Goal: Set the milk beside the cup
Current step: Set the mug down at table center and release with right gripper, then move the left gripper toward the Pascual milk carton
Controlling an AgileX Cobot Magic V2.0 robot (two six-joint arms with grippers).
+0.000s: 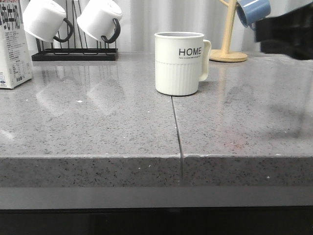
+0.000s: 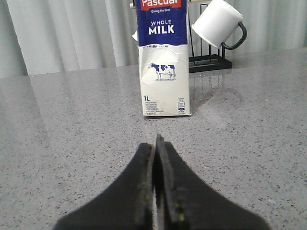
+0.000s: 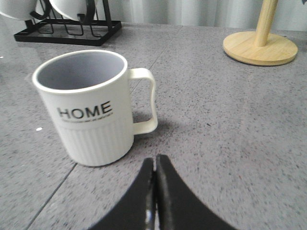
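Observation:
The milk [image 1: 12,46] is a tall white carton standing upright at the far left edge of the front view, cut off by the frame. In the left wrist view the milk [image 2: 163,62] shows its blue "WHOLE MILK" band and cow picture, a short way ahead of my left gripper [image 2: 156,143], which is shut and empty. The cup [image 1: 178,63], a cream ribbed "HOME" mug, stands upright mid-table. In the right wrist view the cup [image 3: 88,108] is just ahead of my right gripper [image 3: 156,160], also shut and empty.
A black rack [image 1: 73,54] with two white mugs with black handles [image 1: 46,19] stands at the back left. A wooden mug tree [image 1: 228,49] with a blue mug [image 1: 253,11] stands at the back right. A dark arm part [image 1: 286,34] shows at upper right. A seam [image 1: 176,127] runs down the grey countertop.

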